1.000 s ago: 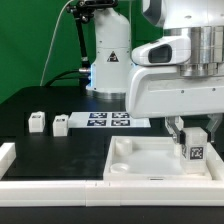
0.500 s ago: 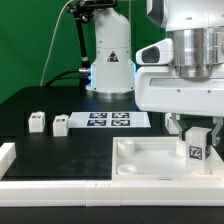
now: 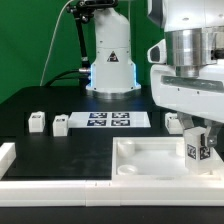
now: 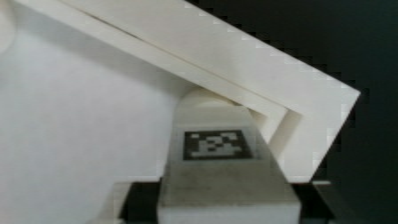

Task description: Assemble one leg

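My gripper (image 3: 197, 132) is shut on a leg (image 3: 197, 151), a small white post with a black-and-white tag. It holds the leg upright over the corner of the large white tray-like piece (image 3: 150, 160) at the exterior view's right. In the wrist view the leg (image 4: 219, 160) fills the space between the dark fingers (image 4: 146, 203), its far end at the tray's raised corner rim (image 4: 267, 85). I cannot tell whether the leg sits in a socket. Two more legs (image 3: 37, 122) (image 3: 61, 125) stand on the black table at the left. Another leg (image 3: 173, 122) stands behind the tray.
The marker board (image 3: 112, 120) lies flat between the loose legs and the arm's base (image 3: 112, 60). A white raised border (image 3: 20, 165) runs along the table's front and left edge. The black table (image 3: 60, 150) lies left of the tray.
The arm and the held leg have moved a little toward the exterior view's right, along the tray's right corner. The loose legs have not moved.
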Controlling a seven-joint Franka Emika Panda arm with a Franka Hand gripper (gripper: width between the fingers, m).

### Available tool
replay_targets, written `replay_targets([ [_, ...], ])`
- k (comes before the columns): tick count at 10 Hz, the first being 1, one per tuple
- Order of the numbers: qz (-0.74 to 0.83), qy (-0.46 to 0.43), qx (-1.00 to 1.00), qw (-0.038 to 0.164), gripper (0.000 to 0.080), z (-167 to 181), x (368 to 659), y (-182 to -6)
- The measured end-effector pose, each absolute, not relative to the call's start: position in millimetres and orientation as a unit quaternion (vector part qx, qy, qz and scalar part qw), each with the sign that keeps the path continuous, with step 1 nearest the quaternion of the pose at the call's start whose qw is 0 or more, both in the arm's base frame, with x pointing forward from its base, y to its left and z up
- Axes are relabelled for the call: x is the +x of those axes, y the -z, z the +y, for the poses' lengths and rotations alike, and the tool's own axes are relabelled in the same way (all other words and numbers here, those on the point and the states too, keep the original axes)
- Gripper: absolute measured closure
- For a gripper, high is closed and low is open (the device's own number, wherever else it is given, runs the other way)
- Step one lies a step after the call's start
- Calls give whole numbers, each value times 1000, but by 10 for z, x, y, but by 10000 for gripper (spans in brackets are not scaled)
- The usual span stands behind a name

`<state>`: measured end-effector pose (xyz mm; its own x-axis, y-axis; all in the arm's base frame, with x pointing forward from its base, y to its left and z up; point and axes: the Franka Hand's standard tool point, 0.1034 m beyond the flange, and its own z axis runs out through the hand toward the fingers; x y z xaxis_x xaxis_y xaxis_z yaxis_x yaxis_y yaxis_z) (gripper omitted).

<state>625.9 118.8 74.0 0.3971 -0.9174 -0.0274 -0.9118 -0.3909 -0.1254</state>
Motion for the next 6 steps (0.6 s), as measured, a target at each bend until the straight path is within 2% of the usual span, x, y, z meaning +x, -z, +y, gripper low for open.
replay_targets([
  [1,538,24,-840,60,427,1191,6258,-739],
  [2,519,25,-852,59,291,1190,6258,-739],
  [3,503,25,-862,58,291,1189,6258,-741],
  [4,467,21,-882,52,180,1199,6251,-751],
  [6,350,28,-935,49,159,1181,6276,-771],
])
